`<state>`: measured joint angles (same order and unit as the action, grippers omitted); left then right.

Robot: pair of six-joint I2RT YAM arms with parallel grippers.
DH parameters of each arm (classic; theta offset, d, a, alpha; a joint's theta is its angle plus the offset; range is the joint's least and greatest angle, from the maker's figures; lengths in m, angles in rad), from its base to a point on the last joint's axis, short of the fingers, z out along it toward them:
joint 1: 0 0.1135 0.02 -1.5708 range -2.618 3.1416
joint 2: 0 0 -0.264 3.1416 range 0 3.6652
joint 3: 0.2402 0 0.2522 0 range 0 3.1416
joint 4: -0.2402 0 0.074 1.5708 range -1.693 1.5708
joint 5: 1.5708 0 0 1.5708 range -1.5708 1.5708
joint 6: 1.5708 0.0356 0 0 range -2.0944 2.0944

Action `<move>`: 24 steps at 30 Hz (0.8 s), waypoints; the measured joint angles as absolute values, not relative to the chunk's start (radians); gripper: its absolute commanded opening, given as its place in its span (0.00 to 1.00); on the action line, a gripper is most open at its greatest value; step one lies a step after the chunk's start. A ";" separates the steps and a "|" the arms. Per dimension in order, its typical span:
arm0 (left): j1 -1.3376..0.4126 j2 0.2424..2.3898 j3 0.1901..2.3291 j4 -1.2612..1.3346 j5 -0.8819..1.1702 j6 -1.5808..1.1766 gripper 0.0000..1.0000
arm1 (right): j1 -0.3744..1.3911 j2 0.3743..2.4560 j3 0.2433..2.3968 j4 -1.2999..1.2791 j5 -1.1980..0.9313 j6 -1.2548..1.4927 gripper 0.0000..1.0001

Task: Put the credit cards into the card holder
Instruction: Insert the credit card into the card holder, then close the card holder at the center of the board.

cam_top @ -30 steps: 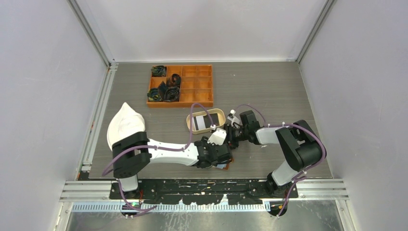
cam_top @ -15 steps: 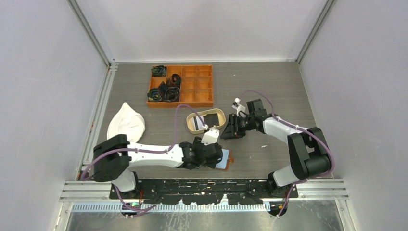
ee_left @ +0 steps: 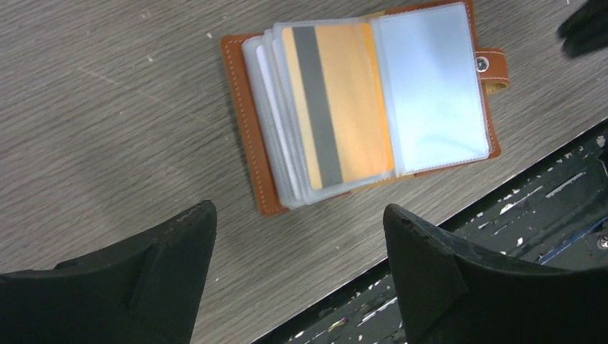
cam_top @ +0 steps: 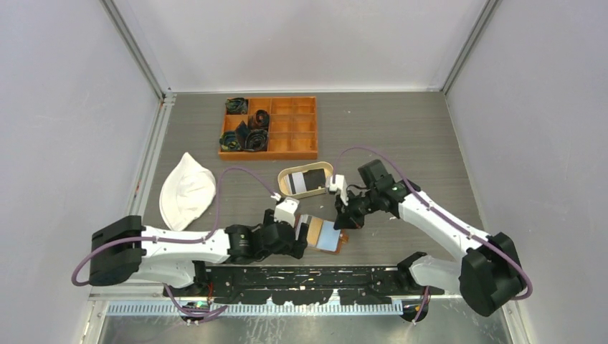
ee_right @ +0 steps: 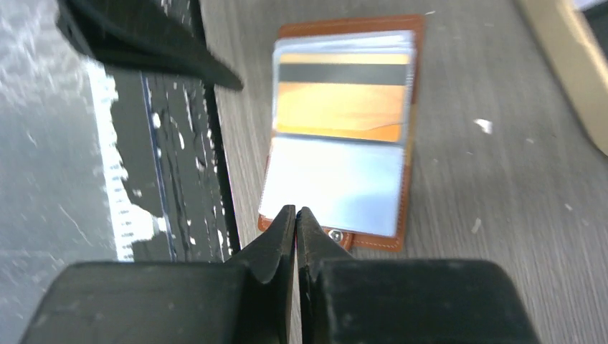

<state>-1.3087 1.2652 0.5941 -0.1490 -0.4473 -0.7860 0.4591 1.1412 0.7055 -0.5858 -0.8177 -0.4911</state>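
Note:
The brown card holder [cam_top: 326,235] lies open near the table's front edge. Its clear sleeves show an orange card with a dark stripe [ee_left: 337,100] and a light blue card [ee_left: 430,79]. More credit cards, one black [cam_top: 314,179] and one white-grey [cam_top: 297,183], lie in the oval beige tray [cam_top: 285,174]. My left gripper [ee_left: 299,211] is open, just left of the holder and clear of it. My right gripper [ee_right: 295,211] is shut with nothing visible between its tips. It hovers at the holder's snap-tab edge [ee_right: 333,235].
An orange compartmented box [cam_top: 287,147] with dark bundles stands at the back. A white cloth [cam_top: 188,190] lies at the left. The black base rail [cam_top: 315,276] runs right in front of the holder's front edge. The tray's corner [ee_right: 566,64] sits close behind the holder.
My left arm drew back to the left and its jaws spread wider, uncovering the open holder. My right gripper came from beside the tray to the holder's tab edge and shut.

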 measured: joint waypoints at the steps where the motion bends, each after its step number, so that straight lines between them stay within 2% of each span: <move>1: -1.308 1.242 0.570 -0.138 -0.449 -0.787 0.87 | 0.498 1.151 0.702 -0.599 -0.798 -0.534 0.09; 6: -1.301 1.119 0.427 -0.035 -0.451 -0.815 0.88 | 0.663 1.222 0.701 -0.609 -0.649 -0.667 0.09; 11: -1.278 1.041 0.313 0.071 -0.433 -0.858 0.88 | 0.754 1.316 0.701 -0.606 -0.506 -0.716 0.10; 19: -1.209 1.010 0.240 0.205 -0.346 -0.930 0.86 | 0.798 1.428 0.740 -0.604 -0.352 -0.710 0.11; 24: -1.182 1.041 0.234 0.274 -0.303 -0.982 0.79 | 0.799 1.436 0.750 -0.573 -0.278 -0.671 0.17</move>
<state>-1.1816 1.0412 0.2344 0.2745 -0.3031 -0.9825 0.7994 1.4357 0.7502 -0.5732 -0.2775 -0.6712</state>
